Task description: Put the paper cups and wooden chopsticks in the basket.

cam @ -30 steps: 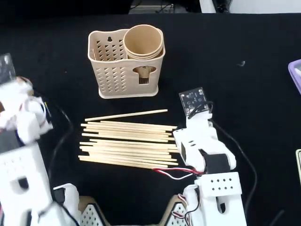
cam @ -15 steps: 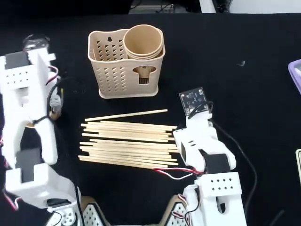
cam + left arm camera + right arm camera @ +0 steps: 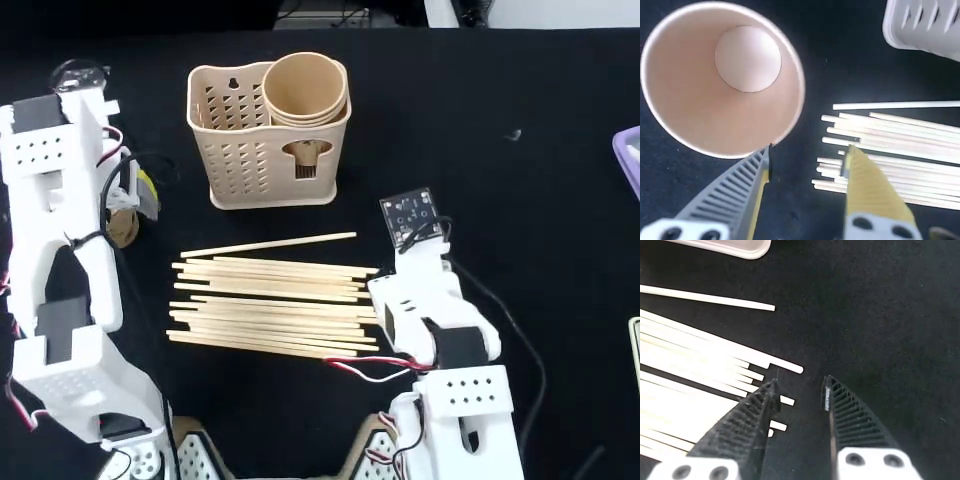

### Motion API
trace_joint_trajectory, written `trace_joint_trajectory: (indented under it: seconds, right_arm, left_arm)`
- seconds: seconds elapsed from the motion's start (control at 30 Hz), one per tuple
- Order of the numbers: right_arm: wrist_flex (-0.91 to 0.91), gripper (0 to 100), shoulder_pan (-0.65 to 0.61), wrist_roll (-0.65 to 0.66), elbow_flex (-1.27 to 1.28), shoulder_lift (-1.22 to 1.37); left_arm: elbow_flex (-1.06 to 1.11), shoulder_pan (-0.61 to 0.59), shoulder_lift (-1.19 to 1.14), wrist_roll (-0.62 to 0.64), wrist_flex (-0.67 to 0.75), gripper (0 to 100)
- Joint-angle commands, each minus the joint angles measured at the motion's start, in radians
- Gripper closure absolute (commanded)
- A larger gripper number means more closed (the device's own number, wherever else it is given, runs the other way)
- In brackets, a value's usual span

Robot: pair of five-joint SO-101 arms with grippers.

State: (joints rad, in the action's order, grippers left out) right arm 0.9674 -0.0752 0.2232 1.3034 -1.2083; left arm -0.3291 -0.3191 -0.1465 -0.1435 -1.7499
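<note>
A black cloth covers the bench (image 3: 540, 200). A small grey speck (image 3: 513, 134) lies on it toward the far right. At the right edge sits a purple-rimmed container (image 3: 629, 155), cut off, and nearer along that edge a pale object (image 3: 635, 345). Behind the bench run dark cables (image 3: 320, 15).

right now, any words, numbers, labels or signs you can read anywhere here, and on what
No readable text anywhere.
Small black square circuit board on the right arm: tiny pale marks, too small to read.
Beige perforated plastic basket, tan paper cups, pale wooden chopsticks: no print visible.
</note>
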Motion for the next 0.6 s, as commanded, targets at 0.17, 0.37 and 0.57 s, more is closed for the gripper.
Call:
trace_joint_trajectory:
  seconds: [0.17, 0.37, 0.57]
  right_arm:
    - [-0.026, 85.0, 0.015, 0.002, -0.004, -0.019]
    - [-0.026, 85.0, 0.015, 0.002, -0.004, -0.019]
    - [-0.026, 85.0, 0.015, 0.002, -0.002, -0.019]
  left_arm:
    - [-0.054, -0.019, 0.187, -0.020, -0.006, 74]
    - [-0.025, -0.038, 0.157, -0.204, 0.048, 74]
    - [0.036, -0.079, 0.064, -0.382, 0.138, 74]
